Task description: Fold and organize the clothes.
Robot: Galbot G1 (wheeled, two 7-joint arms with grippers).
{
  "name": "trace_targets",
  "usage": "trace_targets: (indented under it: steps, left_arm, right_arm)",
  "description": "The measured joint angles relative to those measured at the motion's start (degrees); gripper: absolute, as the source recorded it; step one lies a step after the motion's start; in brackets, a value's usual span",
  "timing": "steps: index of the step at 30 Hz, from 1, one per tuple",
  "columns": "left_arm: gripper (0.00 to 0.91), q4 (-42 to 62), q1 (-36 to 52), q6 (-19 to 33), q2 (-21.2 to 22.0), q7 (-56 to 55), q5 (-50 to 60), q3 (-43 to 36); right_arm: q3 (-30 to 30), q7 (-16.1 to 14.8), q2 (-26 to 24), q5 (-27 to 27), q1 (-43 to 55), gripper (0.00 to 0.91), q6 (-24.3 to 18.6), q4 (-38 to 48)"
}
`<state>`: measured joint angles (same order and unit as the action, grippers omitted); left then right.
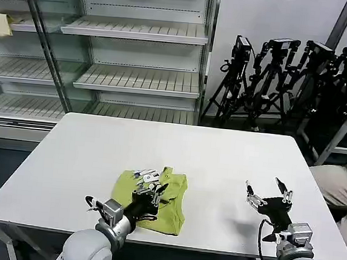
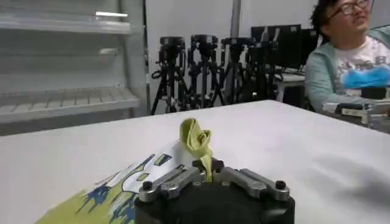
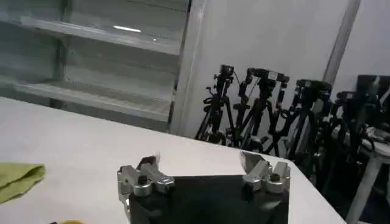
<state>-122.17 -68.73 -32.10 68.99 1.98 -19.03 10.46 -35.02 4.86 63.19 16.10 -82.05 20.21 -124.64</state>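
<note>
The clothes are one lime-green T-shirt (image 1: 155,202), folded into a compact bundle near the table's front edge, left of centre, with white tags and a blue-and-white print showing at its far side. My left gripper (image 1: 160,191) sits over the bundle, shut on a pinched ridge of the green cloth (image 2: 196,139) that stands up between its jaws (image 2: 205,165). My right gripper (image 1: 269,190) hovers open over bare table to the right, nothing between its fingers (image 3: 201,163). A corner of the T-shirt (image 3: 18,178) shows far off in the right wrist view.
The white table (image 1: 219,158) has bare surface behind and to the right of the shirt. Empty shelving (image 1: 131,59) stands behind it, camera tripods (image 1: 287,79) at the back right. A seated person (image 2: 344,58) is at the table's right side, not touching anything.
</note>
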Motion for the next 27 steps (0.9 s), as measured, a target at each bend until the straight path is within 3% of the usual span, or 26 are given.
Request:
trace_targets:
  steps: [10, 17, 27]
  left_arm:
    - [0.907, 0.39, 0.97, 4.08, 2.54, 1.23, -0.54, -0.83]
    - [0.907, -2.36, -1.12, 7.41, 2.36, 1.44, -0.25, 2.83]
    - [0.907, -2.75, -8.12, 4.08, 1.77, -3.95, -1.79, 9.15]
  right_arm:
    - [0.51, 0.01, -0.87, 0.43, 1.23, 0.907, -0.01, 1.29]
    - [0.56, -0.18, -0.80, 0.50, 1.46, 0.907, -0.18, 1.19]
    - [0.47, -0.27, -0.34, 0.53, 1.27, 0.907, -0.86, 1.16]
